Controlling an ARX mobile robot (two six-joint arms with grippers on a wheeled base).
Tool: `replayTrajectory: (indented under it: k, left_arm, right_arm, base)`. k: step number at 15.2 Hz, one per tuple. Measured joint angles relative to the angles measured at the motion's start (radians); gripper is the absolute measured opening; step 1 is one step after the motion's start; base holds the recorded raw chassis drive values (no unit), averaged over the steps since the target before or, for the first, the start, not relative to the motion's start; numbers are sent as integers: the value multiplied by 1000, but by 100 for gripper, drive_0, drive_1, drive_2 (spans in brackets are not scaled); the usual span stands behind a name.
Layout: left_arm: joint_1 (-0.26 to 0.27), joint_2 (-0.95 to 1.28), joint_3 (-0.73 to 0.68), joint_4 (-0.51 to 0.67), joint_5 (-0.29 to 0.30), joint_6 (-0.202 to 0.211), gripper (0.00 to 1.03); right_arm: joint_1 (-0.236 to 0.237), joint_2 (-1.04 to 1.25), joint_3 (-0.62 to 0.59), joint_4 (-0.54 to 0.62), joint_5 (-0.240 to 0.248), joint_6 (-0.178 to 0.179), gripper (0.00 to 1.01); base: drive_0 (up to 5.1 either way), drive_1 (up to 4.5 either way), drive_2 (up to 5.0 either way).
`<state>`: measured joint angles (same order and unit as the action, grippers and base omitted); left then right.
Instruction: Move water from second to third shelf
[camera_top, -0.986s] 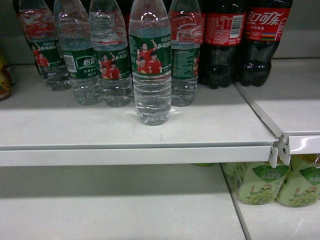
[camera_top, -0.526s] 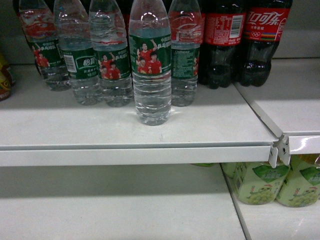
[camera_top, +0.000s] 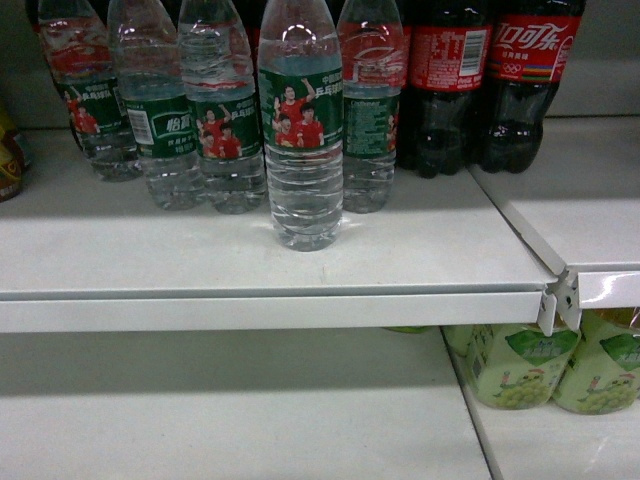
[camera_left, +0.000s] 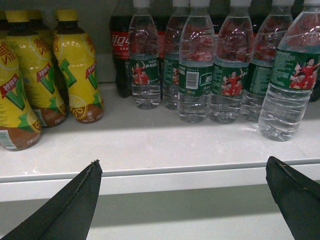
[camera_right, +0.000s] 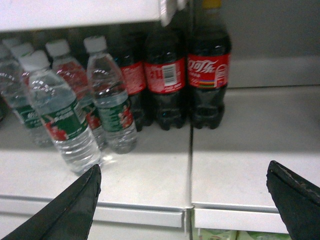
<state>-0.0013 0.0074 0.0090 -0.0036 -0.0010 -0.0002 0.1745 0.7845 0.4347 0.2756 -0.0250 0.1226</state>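
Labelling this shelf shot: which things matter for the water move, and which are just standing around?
For the job:
front water bottle
shelf it stands on
shelf below
open left tool

Just there:
cola bottles
yellow drink bottles
green packs

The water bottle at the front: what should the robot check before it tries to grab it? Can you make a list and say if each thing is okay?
1. Water bottle stands upright, ahead of the row: ok.
2. Free space around it: bare on its front side, but another water bottle stands close behind on its right: cannot tell if fingers fit.
3. Left gripper open, nothing held: ok.
4. Right gripper open, nothing held: ok.
5. Lower shelf has a bare spot for the bottle: ok, left of the green bottles.
6. Gripper lined up with the bottle: not ok, it sits off to one side in both wrist views.
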Motion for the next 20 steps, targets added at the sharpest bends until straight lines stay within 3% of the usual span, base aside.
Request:
replayTrajectory:
  k: [3,8,12,14,20]
  left_arm:
    - [0,0,0,0,0,0,98]
    - [0,0,0,0,0,0,98]
    - [0,0,0,0,0,0,98]
    - [0,0,0,0,0,0,98]
    - [0,0,0,0,0,0,98]
  right_arm:
    - [189,135,-24,109,70,-43,98]
    - [410,447,20,258,184,-52,98]
    - [466,589,131,294,198,-49,98]
    - [468,689,227,304,216,-30,98]
    - [457,858,398,315,220,-27,98]
  base:
    - [0,0,0]
    - [0,0,0]
    - [0,0,0]
    - [0,0,0]
    - [0,0,0]
